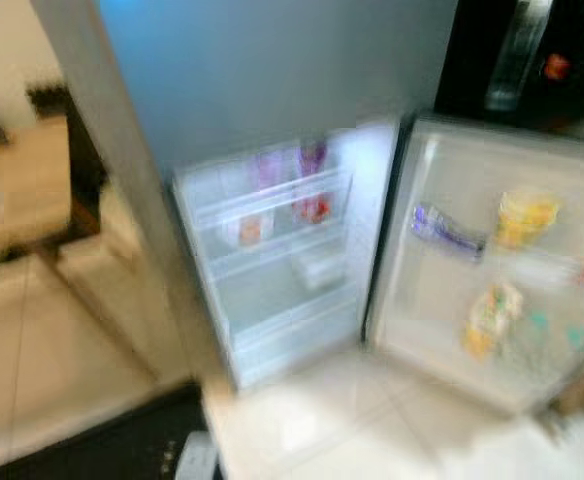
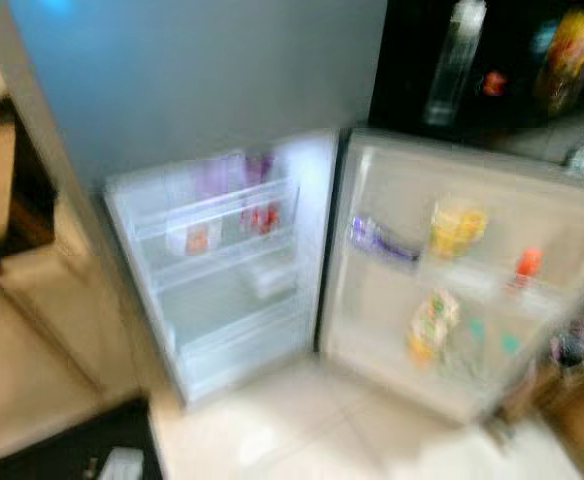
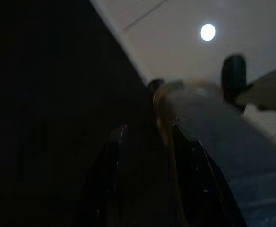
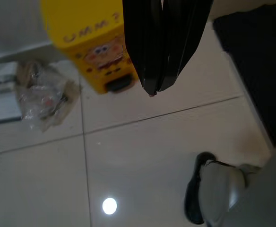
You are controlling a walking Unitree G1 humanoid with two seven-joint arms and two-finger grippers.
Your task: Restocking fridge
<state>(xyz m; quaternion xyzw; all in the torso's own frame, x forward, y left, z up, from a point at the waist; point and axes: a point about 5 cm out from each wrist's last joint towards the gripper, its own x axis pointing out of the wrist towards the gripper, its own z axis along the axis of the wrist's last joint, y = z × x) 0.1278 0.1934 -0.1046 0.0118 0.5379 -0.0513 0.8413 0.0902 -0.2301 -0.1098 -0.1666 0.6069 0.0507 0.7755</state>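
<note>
Your fridge (image 1: 272, 250) stands open ahead, low on the pale tiled floor (image 1: 302, 420), the picture blurred.

Its door (image 1: 492, 270) swings to your right, with a yellow tub (image 1: 524, 217), a purple packet (image 1: 444, 231) and other small items in its racks; a few small containers (image 1: 312, 185) sit on the upper inner shelves. Your right gripper (image 4: 153, 90) hangs over the floor with its fingers pressed together, holding nothing, a yellow cartoon box (image 4: 93, 45) just beyond. For your left gripper (image 3: 147, 137), you cannot tell from the dark wrist view.
</note>
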